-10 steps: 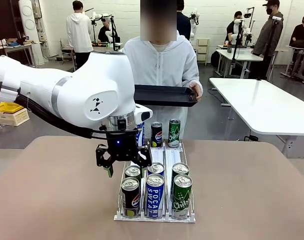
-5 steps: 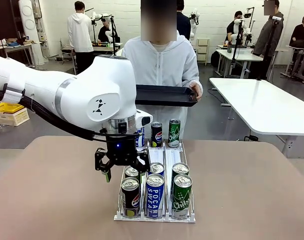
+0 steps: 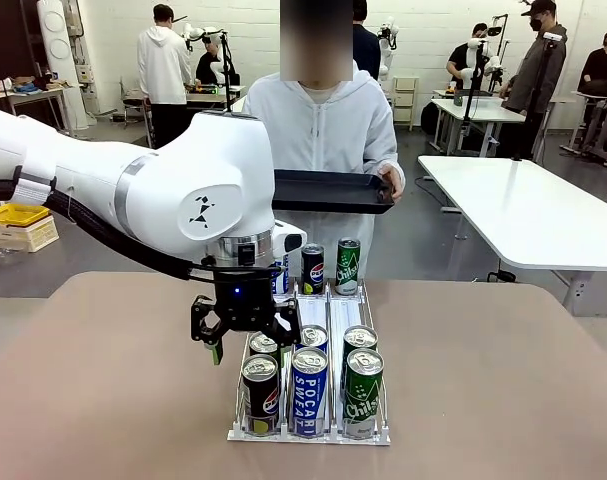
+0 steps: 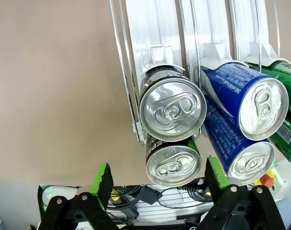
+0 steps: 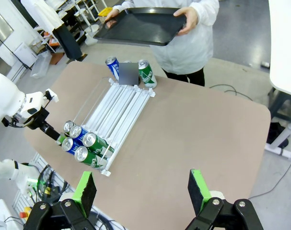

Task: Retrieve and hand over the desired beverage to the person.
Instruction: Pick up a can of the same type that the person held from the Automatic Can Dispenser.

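The person [image 3: 328, 120] waits at top centre holding a black tray [image 3: 333, 190], as the left gripper [image 3: 248, 342], jaws spread and empty, hangs over the black cans [image 4: 173, 109] in the left lane of the rack [image 3: 308, 436], frame centre. Coming down off-centre, a finger could strike a neighbouring can or the rack wire.

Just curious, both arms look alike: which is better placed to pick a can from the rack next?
The left. The left gripper, open, hangs right over the black cans in the rack; the right gripper, also open, is high above the table, well away.
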Robot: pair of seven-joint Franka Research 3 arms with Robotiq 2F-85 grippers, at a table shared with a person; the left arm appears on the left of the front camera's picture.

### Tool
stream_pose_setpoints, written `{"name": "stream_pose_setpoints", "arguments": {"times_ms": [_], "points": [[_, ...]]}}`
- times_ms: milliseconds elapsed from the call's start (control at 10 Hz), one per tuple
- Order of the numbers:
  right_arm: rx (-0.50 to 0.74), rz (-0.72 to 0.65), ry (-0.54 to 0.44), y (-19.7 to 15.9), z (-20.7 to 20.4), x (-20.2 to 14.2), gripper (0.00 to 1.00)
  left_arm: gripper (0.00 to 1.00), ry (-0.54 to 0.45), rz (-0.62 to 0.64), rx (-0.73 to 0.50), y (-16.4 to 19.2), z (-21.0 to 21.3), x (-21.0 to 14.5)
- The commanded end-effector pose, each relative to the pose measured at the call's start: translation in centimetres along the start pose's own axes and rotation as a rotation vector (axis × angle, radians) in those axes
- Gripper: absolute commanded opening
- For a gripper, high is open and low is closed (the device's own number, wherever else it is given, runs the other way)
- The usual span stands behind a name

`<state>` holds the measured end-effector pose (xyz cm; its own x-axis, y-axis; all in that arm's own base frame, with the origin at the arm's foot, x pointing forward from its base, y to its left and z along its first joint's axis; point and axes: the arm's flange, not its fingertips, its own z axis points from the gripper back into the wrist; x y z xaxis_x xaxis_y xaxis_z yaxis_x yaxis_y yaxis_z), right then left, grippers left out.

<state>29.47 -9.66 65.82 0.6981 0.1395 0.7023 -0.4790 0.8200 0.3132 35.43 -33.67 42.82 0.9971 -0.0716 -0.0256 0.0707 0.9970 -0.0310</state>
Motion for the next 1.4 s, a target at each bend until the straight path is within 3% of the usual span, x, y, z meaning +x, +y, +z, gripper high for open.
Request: {"name": "stream_pose_setpoints", "arguments": {"times_ms": [0, 1300], "points": [[-0.01, -0.001, 0.006, 0.0, -0.1, 0.1, 1.0, 1.0, 0.026, -0.028, 0.002, -0.2, -0.1, 0.0], [-0.01, -0.001, 0.006, 0.0, -0.1, 0.1, 1.0, 1.0, 0.109, -0.002, 0.048, -1.4, -2.0, 0.6]]}}
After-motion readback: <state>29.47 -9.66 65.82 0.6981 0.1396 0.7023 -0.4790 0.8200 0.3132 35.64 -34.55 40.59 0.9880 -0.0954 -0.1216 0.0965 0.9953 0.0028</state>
